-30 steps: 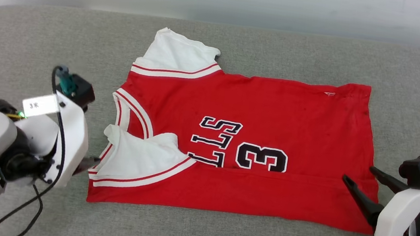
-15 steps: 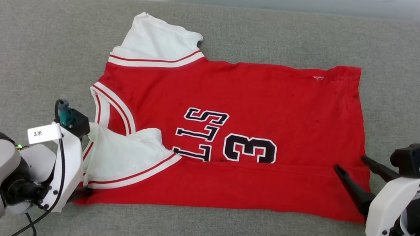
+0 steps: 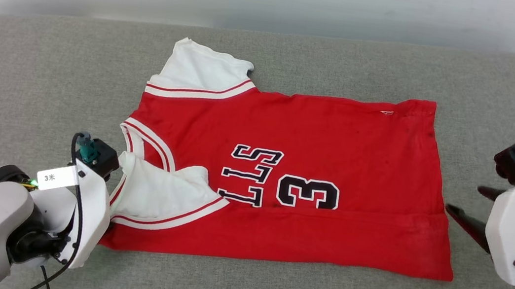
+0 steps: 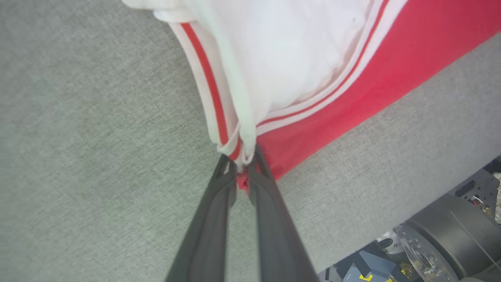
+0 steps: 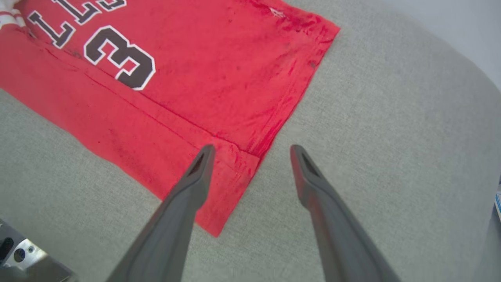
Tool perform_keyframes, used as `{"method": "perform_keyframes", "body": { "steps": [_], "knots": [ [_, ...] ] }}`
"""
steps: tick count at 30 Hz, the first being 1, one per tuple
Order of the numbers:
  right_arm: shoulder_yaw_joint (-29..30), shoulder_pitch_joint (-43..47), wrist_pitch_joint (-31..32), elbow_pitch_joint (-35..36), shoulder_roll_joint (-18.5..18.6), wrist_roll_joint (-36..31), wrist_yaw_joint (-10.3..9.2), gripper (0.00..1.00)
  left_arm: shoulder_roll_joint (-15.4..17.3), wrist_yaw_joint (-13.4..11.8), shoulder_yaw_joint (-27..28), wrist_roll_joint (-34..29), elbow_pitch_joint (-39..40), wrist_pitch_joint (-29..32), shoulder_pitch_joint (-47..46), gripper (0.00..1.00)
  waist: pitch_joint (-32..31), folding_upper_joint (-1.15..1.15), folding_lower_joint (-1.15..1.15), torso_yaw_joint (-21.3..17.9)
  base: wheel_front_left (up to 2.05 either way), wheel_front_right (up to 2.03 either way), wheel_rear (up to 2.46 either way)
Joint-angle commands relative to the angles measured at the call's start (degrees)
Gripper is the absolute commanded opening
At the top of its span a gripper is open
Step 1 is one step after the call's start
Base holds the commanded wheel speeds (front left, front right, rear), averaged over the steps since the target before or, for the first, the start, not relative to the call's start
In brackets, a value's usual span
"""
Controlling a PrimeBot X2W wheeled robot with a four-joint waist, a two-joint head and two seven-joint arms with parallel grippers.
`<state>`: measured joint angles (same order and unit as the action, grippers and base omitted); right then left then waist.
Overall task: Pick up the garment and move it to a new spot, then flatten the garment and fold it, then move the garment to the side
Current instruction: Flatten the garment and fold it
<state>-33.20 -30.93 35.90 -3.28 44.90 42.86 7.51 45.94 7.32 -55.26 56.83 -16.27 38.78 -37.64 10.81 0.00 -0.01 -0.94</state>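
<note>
one garment (image 3: 337, 140), a red jersey with white sleeves, lies spread on the grey fabric tabletop (image 3: 23, 74), collar toward the robot's left and hem toward its right. its near edge is folded over the front, covering part of the black letters beside the number 3. the near sleeve (image 3: 156, 193) lies on the red front, the far sleeve (image 3: 197, 69) flat on the tabletop. left end effector (image 4: 242, 166): fingers pinched together on the near left corner, gripping striped trim and red cloth. right end effector (image 5: 252, 150): fingers spread wide, holding nothing, just beside the hem's near corner.
</note>
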Motion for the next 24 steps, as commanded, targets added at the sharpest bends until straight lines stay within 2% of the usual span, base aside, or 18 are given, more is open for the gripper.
{"method": "perform_keyframes", "body": {
  "steps": [1,6,10,16,22,23,24],
  "knots": [
    [-1.26,-1.47,3.33,0.40,1.52,0.29,-0.04,1.00,0.43,0.08,-0.26,0.29,0.87,-0.44,-0.23,0.00,-0.24,0.00,0.01,0.22,0.00,0.00,0.00],
    [-4.64,-3.05,13.10,-1.80,2.21,2.73,-0.04,1.00,1.36,0.09,-0.83,-0.13,3.46,-1.39,-0.90,0.00,0.52,0.00,0.01,0.91,0.00,0.00,0.00],
    [-5.38,-2.56,16.06,-5.84,0.07,3.45,-0.04,1.00,0.96,0.10,-1.01,-0.67,4.63,-1.75,-1.84,0.00,2.08,0.00,0.01,1.67,0.00,0.00,0.00],
    [-6.46,-0.17,14.39,-13.00,-4.97,3.47,-0.02,1.00,0.38,0.10,-1.15,-1.49,5.23,-2.62,-3.26,0.00,4.78,0.00,0.01,2.62,0.00,0.00,0.00],
    [-11.52,3.79,11.96,-18.38,-9.71,5.46,0.06,1.00,-0.15,0.11,-1.77,-1.27,4.49,-4.08,-2.92,0.00,5.87,0.00,0.01,2.87,0.00,0.00,0.00],
    [-11.90,3.48,11.50,-18.53,-9.63,5.78,0.06,0.27,-0.13,0.11,-1.85,-1.17,4.25,-4.18,-2.60,0.00,5.60,0.00,0.01,2.75,0.00,0.00,0.00],
    [-12.18,3.00,10.98,-18.53,-9.34,6.01,0.07,0.00,-0.10,0.11,-1.91,-0.96,4.01,-4.41,-2.22,0.00,5.24,0.00,0.01,2.61,0.00,0.00,0.00]
  ]
}}
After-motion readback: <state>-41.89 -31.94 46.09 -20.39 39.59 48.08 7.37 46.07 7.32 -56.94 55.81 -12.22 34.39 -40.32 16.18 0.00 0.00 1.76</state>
